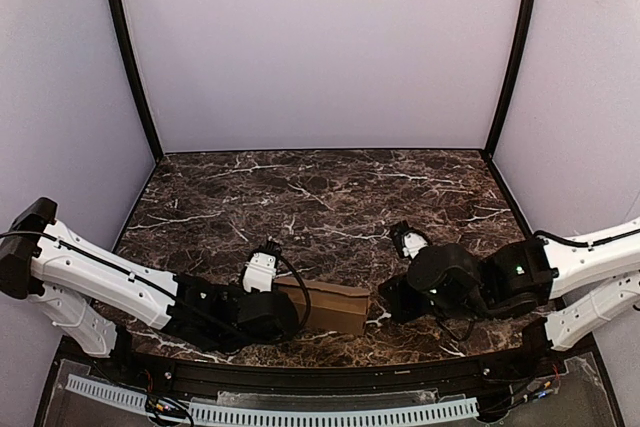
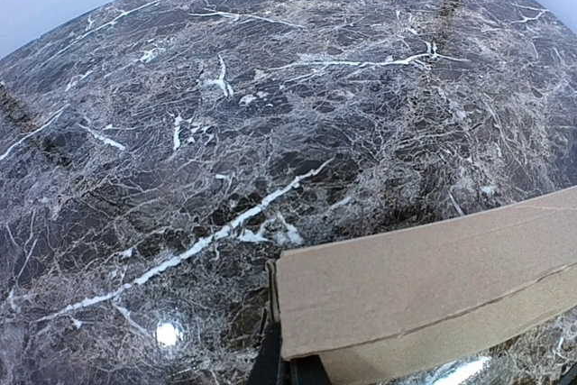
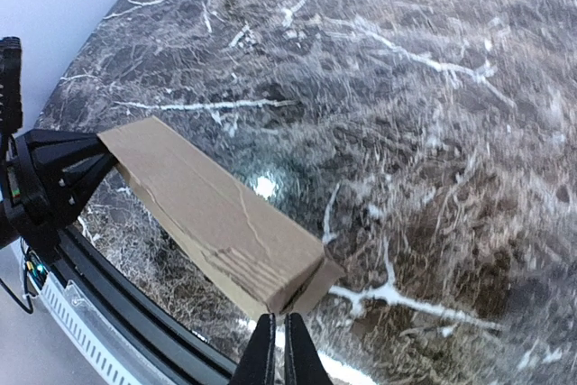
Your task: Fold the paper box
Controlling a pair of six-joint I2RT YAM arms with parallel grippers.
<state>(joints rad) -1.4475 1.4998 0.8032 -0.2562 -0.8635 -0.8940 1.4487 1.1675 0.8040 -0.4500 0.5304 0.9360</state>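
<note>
Left pincer (image 1: 283,309) grips the left end of the box (image 1: 335,307) at the table's (image 1: 330,197) front edge; from above we cannot see its fingertips. From the left wrist, the box runs off frame to the right. From the right wrist, we see the right pincer (image 3: 280,349) closed and empty, just short of the box's other end.

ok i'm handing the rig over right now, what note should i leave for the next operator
Left gripper: shut on the left end of the paper box.
Right gripper: fingers nearly together, empty, at the box's right end.
Box: near the front edge of the marble table.
Done: body folded into a slim carton.
Left: tuck the open end flap by the right gripper; other end hidden.
</note>
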